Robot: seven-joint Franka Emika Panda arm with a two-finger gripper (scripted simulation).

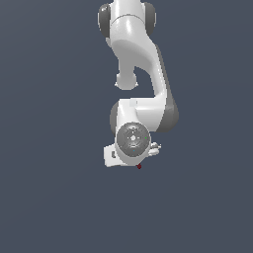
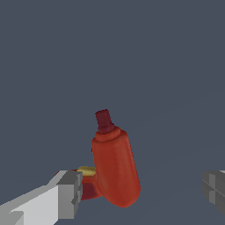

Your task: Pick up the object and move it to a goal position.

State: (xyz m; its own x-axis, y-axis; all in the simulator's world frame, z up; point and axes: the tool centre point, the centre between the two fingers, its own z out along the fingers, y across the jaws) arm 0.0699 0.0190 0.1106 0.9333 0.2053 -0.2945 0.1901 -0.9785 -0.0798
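The object [image 2: 113, 167] is a small red drill-shaped toy with a dark red nose tip and a yellowish patch near its base. In the wrist view it lies on the grey floor between my gripper's [image 2: 143, 191] two grey fingertips [image 2: 70, 194], nearer to one of them, with a wide gap to the other. The gripper is open and I cannot tell whether the near finger touches the toy. In the exterior view only a tiny red speck of the object [image 1: 139, 166] shows just under the arm's wrist, which hides the fingers.
The white arm [image 1: 141, 74] reaches down from the top of the exterior view. A plain dark grey floor [image 1: 49, 197] surrounds it with no other objects in view.
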